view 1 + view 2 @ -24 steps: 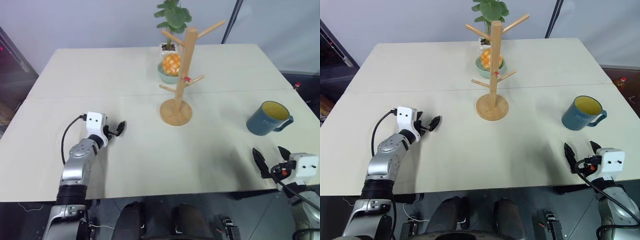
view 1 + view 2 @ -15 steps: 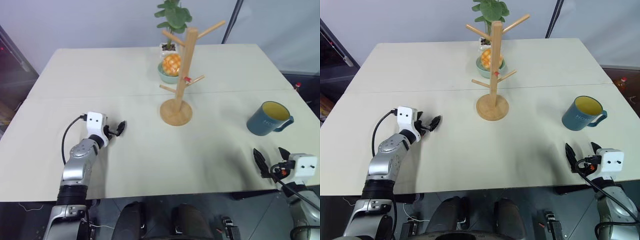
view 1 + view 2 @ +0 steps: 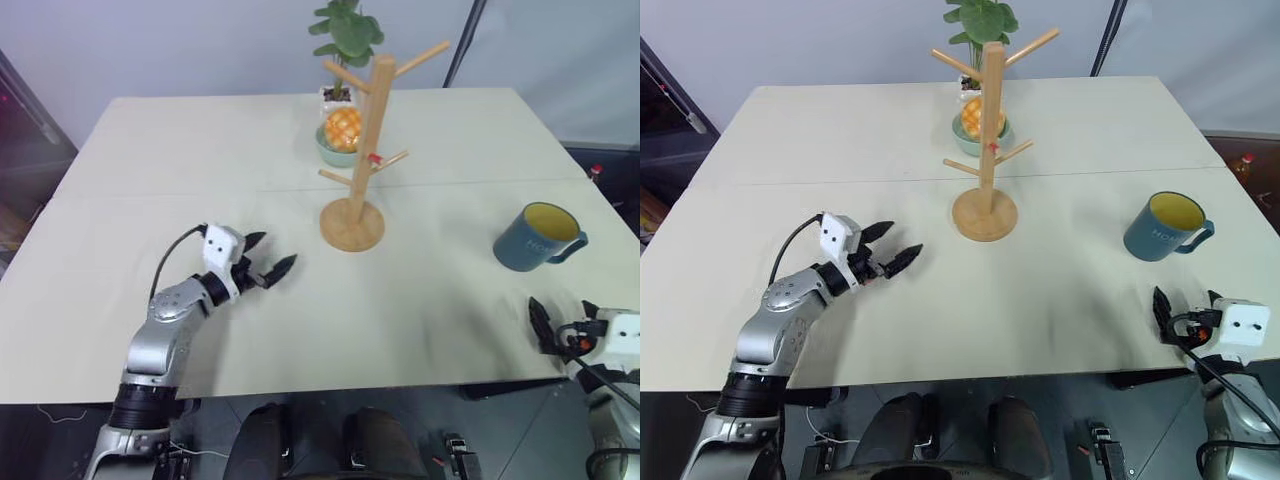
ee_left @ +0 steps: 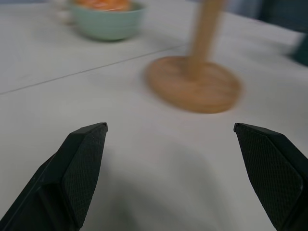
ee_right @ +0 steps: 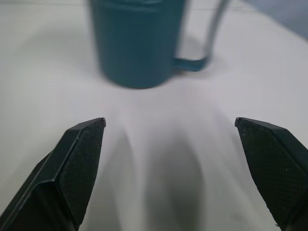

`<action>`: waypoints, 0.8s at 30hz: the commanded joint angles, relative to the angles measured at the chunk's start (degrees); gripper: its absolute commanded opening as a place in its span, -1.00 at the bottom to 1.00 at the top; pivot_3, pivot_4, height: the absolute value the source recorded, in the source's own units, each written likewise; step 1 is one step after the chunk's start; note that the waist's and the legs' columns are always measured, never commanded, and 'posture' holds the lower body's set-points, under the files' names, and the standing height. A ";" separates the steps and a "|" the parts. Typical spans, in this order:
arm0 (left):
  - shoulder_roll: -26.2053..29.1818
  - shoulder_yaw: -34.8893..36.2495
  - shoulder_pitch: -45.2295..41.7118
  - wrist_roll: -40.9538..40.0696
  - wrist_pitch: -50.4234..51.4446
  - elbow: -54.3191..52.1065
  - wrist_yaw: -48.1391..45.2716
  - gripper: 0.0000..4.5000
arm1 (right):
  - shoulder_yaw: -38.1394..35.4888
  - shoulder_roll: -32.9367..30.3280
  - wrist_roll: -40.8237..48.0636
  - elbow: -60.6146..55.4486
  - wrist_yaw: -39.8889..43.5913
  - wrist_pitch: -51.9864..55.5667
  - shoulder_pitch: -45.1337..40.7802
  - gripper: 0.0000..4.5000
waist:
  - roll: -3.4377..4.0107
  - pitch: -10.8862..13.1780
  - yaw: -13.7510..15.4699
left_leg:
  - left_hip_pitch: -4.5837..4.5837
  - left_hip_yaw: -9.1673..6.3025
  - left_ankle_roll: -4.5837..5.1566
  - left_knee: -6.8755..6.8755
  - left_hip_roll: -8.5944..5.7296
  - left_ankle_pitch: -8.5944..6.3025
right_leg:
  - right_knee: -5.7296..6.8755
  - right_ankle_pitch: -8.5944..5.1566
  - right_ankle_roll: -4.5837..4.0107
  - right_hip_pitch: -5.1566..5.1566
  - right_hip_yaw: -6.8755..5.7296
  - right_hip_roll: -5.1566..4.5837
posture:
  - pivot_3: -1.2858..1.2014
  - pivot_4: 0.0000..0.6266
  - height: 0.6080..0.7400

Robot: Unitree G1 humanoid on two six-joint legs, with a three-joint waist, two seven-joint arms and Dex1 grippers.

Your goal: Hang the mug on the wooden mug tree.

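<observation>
1. Your mug sits on the table, right of the tree, not yet grasped.
2. Both grippers, left and right, are spread and empty; grasping and hanging remain.

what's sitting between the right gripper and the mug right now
Nothing: just bare table lies between the open right gripper and the mug, shown plainly in the right wrist view and both eye views.

Our arms are silver with black joints; white boxy wrist modules carry two dark dots, black cables loop off them, and black fingers have textured pads.
</observation>
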 commanded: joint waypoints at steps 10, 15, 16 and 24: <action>4.12 -8.52 0.13 -2.09 1.38 -10.09 -10.06 1.00 | -2.17 -7.22 -3.18 9.50 -4.09 -1.10 -10.31 0.99 | 0.16 -0.09 -0.04 | 0.00 0.03 0.02 0.03 -0.02 0.01 | 0.00 0.00 0.00 0.00 0.04 0.02 | 0.03 -0.52 1.00; 4.07 -8.91 0.72 -1.35 -0.45 -8.84 -10.54 1.00 | -1.16 -11.09 -4.94 19.71 -2.96 -2.58 -16.66 0.99 | 0.17 -0.09 0.03 | 0.00 0.03 0.02 0.02 -0.02 0.01 | 0.00 0.00 0.00 0.00 0.05 0.08 | 0.03 -0.52 1.00; 4.10 -8.93 0.87 -1.27 -0.77 -8.67 -10.61 1.00 | -1.01 -11.41 -4.93 20.97 -2.56 -3.02 -17.46 0.99 | 0.17 -0.09 0.08 | -0.01 0.03 0.02 0.02 -0.02 0.01 | -0.01 0.00 0.00 0.00 0.05 0.08 | 0.03 -0.52 1.00; 4.56 -8.63 1.41 -1.76 -0.22 -10.57 -10.03 1.00 | 1.18 -13.44 -5.98 29.37 0.01 -6.12 -22.93 0.99 | 0.17 -0.09 0.00 | -0.01 0.03 0.03 0.03 -0.02 0.01 | 0.00 0.00 0.01 0.00 0.05 0.08 | 0.03 -0.52 1.00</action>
